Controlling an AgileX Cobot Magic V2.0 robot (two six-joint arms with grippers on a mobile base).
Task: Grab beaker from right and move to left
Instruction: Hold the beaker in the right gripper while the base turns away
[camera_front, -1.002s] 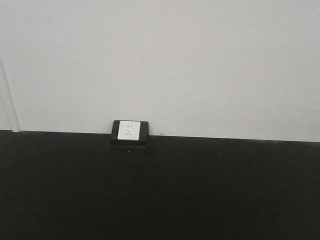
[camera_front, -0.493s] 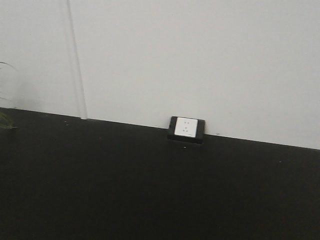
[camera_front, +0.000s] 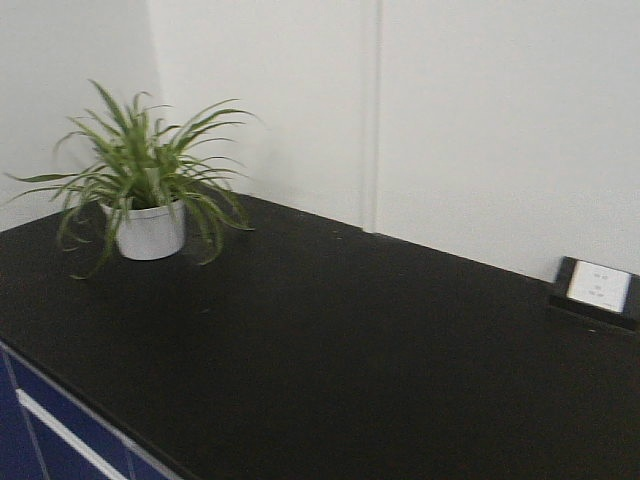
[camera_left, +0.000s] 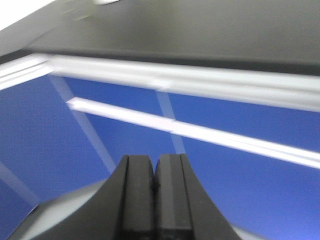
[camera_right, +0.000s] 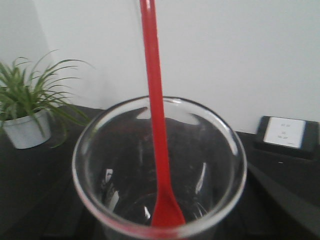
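a: where is the beaker (camera_right: 112, 165)?
b: close up in my right wrist view. clear, round-rimmed glass, its base cut off. a thin red stirrer (camera_right: 153, 100) with a flat tip stands inside.
a: does your right hand grip it?
b: i cannot tell, the glass hides the fingers.
a: and the left hand (camera_left: 155, 167)?
b: closed on nothing, flat black fingers pressed together, facing a blurred blue cabinet front (camera_left: 100, 145) below the matte black table (camera_front: 350, 330).

beaker (camera_right: 216, 165): clear glossy glass | stirrer (camera_right: 155, 100): red plastic | countertop (camera_front: 350, 350): matt black
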